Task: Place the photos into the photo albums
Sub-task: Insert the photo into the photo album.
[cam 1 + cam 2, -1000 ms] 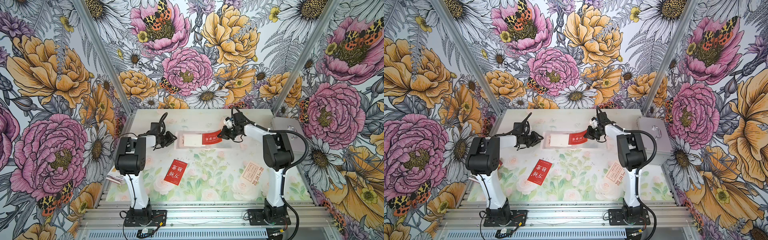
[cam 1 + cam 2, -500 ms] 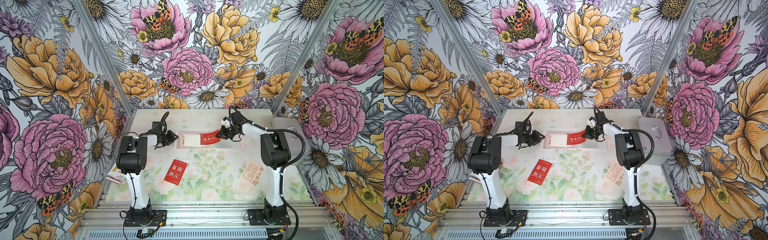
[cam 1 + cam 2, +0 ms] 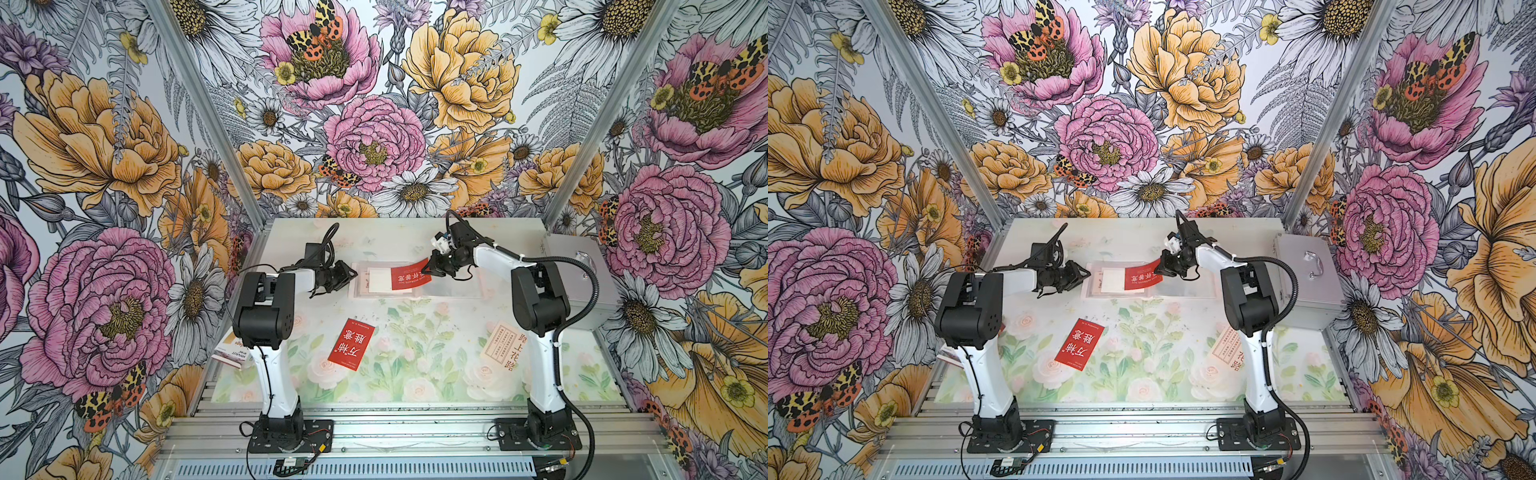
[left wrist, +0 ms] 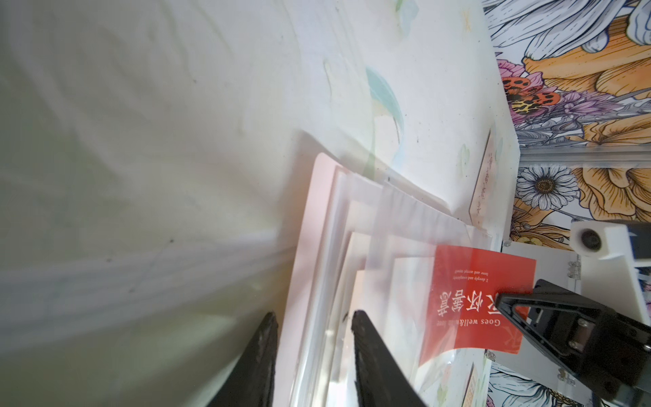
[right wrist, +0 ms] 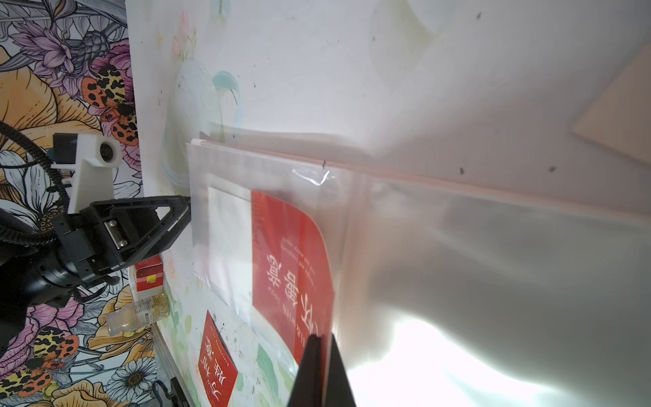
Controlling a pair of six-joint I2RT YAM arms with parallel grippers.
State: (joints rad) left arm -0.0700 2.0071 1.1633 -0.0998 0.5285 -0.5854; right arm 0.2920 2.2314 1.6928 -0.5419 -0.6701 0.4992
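Observation:
The photo album (image 3: 360, 287) (image 3: 1096, 287) lies open at the back middle of the table, pale pink with clear sleeve pages. A white card (image 3: 379, 279) sits in one sleeve. My right gripper (image 3: 428, 270) (image 5: 318, 338) is shut on a red photo (image 3: 407, 276) (image 5: 289, 253), whose free end lies over the sleeve page. My left gripper (image 3: 353, 274) (image 4: 313, 317) is at the album's left edge, jaws apart with the cover edge and pages between them. Another red photo (image 3: 351, 344) and a cream photo (image 3: 503, 345) lie flat nearer the front.
A silver metal case (image 3: 582, 282) stands at the right edge of the table. A red-and-white carton (image 3: 232, 353) and a small bottle (image 5: 137, 313) sit at the left edge. A cream card (image 4: 484, 183) lies beyond the album.
My right gripper has carried the red photo leftward, further over the album page. The left gripper has barely moved.

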